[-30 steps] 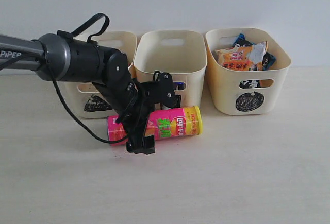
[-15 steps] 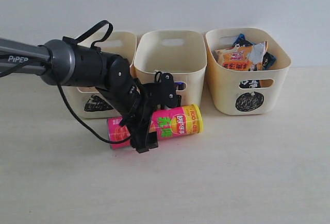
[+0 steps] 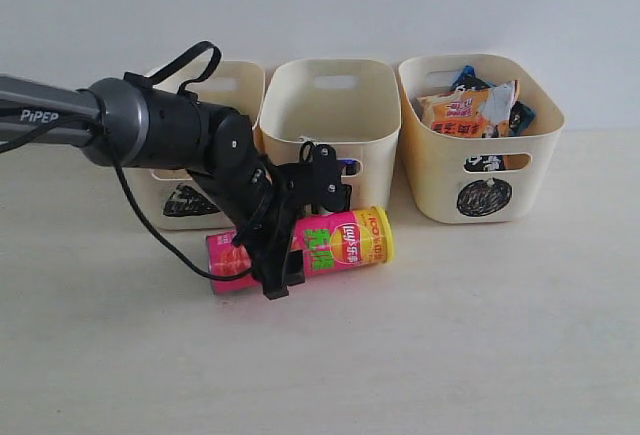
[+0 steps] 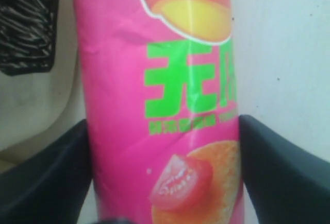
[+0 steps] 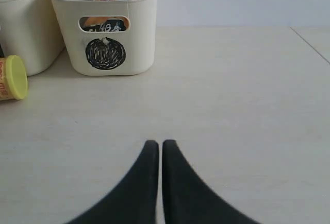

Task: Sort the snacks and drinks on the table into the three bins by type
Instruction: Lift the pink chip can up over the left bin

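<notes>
The pink chip tube (image 3: 345, 240) with a yellow end lies on its side on the table in front of the left and middle bins. My left gripper (image 3: 283, 252) straddles its middle. In the left wrist view both black fingers (image 4: 51, 177) press against the sides of the tube (image 4: 154, 80). The three cream bins stand in a row at the back: left (image 3: 240, 80), middle (image 3: 380, 125), right (image 3: 540, 155). An orange chip bag (image 3: 460, 110) and a blue-white one (image 3: 505, 100) sit in the right bin. My right gripper (image 5: 159, 144) is shut and empty over bare table.
The right wrist view shows the circle-marked bin (image 5: 139, 28), part of the middle bin (image 5: 26, 28) and the tube's yellow end (image 5: 15, 77). A black scribble (image 4: 26, 23) on the left bin's front sits just behind the tube. A wall runs close behind the bins.
My left gripper's fingers have closed in onto the pink tube. The arm has shifted slightly right, and the tube's pink end has dipped a little.
</notes>
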Controlling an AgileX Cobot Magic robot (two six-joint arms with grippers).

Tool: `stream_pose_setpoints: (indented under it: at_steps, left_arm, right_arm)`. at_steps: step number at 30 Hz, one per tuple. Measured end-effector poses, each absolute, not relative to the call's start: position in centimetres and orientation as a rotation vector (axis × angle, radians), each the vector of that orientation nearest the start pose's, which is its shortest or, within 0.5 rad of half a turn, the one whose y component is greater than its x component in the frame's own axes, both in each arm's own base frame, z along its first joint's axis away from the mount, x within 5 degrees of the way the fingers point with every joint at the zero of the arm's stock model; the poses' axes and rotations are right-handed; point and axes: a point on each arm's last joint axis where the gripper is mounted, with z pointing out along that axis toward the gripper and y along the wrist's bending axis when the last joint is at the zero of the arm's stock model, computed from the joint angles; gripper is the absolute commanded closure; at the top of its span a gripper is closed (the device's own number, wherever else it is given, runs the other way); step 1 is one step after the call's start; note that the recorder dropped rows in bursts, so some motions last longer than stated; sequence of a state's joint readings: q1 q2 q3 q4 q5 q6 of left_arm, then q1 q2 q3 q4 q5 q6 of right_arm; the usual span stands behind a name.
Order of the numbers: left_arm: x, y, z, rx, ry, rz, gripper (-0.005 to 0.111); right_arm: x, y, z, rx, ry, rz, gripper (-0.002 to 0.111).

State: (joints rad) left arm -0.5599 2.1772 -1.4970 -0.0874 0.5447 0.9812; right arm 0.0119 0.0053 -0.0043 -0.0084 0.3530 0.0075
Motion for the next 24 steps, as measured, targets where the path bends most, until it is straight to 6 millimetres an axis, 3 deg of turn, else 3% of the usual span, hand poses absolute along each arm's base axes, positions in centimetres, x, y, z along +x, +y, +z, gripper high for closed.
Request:
stream_pose_setpoints:
  at_steps: [4, 15, 19, 24]
  left_arm:
    - [37.3, -24.0, 13.8, 1.858, 2.039, 0.020, 0.102]
    - [34.7, -23.0, 22.4, 1.807, 2.018, -0.053, 0.102]
    - [33.5, -22.2, 27.6, 1.647, 1.973, -0.051, 0.102]
    - [33.6, -21.1, 30.3, 1.428, 1.986, -0.065, 0.102]
  right_arm:
    - [5.3, 0.0, 18.3, -0.009, 1.838, 0.005, 0.108]
    - [5.3, 0.0, 18.3, -0.009, 1.838, 0.005, 0.108]
    - [5.3, 0.0, 18.3, -0.009, 1.838, 0.005, 0.108]
    - [5.3, 0.0, 18.3, -0.009, 1.838, 0.005, 0.108]
